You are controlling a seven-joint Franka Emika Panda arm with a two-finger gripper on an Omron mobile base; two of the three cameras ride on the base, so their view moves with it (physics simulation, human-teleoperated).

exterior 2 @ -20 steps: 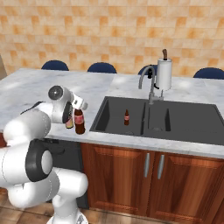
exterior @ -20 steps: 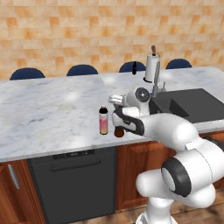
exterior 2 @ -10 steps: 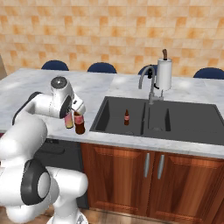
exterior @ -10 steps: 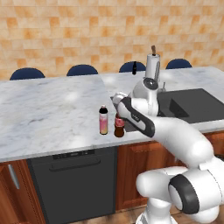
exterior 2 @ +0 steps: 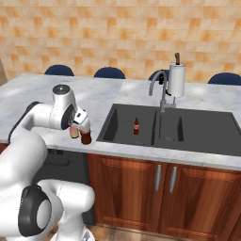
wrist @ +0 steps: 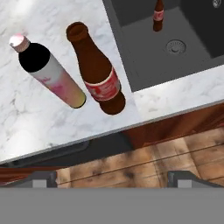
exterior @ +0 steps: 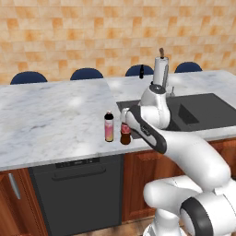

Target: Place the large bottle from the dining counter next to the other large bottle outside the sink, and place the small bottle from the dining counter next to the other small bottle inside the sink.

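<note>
Hand view: brown bottle (wrist: 98,72) stands upper centre on bench (wrist: 26,118) edge just beside pink bottle (wrist: 50,72); pincer (wrist: 112,179) released, empty, so a careless retreat could topple both.

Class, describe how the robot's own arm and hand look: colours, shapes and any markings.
The arm is glossy white, built of rounded, tube-like segments with dark grey to black bands and rings at the joints. The hand is a compact white block with dark trim. No cables or lettering are legible.
</note>
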